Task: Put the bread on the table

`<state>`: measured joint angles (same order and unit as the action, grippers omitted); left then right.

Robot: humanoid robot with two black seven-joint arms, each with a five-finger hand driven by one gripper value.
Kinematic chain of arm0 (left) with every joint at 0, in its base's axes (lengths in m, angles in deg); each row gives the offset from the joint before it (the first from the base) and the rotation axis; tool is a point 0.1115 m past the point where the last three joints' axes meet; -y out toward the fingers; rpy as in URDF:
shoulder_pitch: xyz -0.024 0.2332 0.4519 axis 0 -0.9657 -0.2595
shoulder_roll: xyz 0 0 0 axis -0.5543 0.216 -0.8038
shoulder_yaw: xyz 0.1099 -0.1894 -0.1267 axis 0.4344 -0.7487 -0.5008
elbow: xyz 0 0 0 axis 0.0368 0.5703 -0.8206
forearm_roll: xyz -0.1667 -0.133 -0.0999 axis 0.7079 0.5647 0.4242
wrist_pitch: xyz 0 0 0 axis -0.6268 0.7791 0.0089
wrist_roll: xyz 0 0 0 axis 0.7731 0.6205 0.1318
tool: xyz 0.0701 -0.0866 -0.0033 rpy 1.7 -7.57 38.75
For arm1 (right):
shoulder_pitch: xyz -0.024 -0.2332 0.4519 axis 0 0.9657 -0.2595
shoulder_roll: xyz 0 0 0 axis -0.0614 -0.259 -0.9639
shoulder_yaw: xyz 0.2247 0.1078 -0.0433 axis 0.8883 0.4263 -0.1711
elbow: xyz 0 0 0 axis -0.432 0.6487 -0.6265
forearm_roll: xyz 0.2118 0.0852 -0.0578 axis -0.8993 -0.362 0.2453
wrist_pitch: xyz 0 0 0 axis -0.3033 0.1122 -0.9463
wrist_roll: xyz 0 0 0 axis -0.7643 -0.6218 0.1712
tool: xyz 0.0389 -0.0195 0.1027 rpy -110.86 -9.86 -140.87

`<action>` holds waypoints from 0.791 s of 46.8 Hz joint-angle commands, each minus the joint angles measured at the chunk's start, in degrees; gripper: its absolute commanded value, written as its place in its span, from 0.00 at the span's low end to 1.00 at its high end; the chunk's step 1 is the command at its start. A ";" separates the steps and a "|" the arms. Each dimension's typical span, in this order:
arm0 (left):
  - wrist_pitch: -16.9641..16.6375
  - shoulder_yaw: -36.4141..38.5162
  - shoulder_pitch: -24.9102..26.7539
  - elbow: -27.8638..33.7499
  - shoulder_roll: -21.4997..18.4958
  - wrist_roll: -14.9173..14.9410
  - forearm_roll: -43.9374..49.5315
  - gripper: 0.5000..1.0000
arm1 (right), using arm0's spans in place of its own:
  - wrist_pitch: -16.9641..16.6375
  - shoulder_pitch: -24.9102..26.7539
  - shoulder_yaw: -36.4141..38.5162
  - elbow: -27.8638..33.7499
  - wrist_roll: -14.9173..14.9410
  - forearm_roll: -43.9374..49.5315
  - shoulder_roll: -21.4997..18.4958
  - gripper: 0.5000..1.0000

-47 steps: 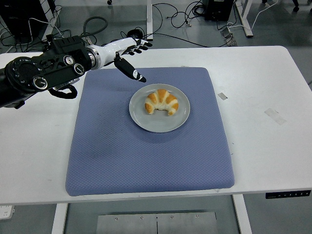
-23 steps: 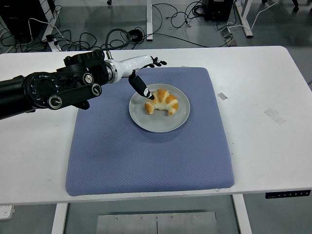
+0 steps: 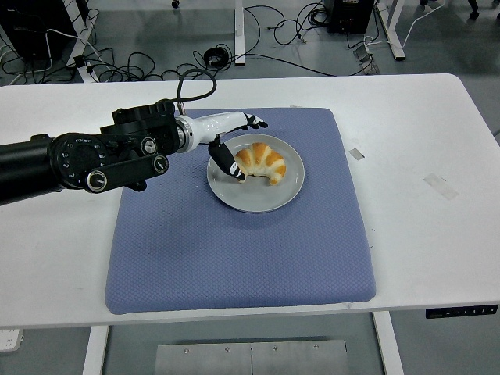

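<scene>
A golden croissant lies on a grey round plate in the upper middle of a blue mat. My left hand reaches in from the left at the plate's left rim. Its fingers are spread: the thumb points down at the croissant's left end and the other fingers stretch out behind the plate. It holds nothing. I cannot tell whether the thumb touches the bread. My right arm is out of view.
The blue mat covers the middle of the white table. Two bits of tape lie on the table to the right. Cables run on the floor behind the table.
My left arm has swung right and down from the mat's back left corner. The hand now stands at the plate's left rim with the thumb at the croissant's left end. The croissant has not moved.
</scene>
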<state>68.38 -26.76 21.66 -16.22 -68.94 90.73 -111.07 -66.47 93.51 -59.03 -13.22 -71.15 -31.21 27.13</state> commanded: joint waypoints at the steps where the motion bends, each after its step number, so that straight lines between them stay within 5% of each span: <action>1: -0.21 -0.03 -0.48 0.01 0.38 -0.07 0.08 0.94 | 0.00 0.00 0.00 0.00 -0.01 0.00 0.00 1.00; 12: -1.44 -0.12 -0.56 -0.07 0.73 -0.07 0.08 0.87 | 0.00 0.00 0.00 0.00 -0.01 0.00 0.00 1.00; 19: -2.15 -0.12 -0.92 -0.07 0.73 -0.16 0.08 0.74 | 0.00 0.00 -0.09 0.00 -0.01 0.00 0.00 1.00; 37: -2.23 -0.03 -1.62 -0.25 1.43 -0.16 0.08 0.73 | 0.00 0.00 0.00 0.00 -0.01 0.00 0.00 1.00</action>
<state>66.13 -26.79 20.04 -16.42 -67.47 90.56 -110.99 -66.47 93.53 -59.04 -13.22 -71.16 -31.21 27.13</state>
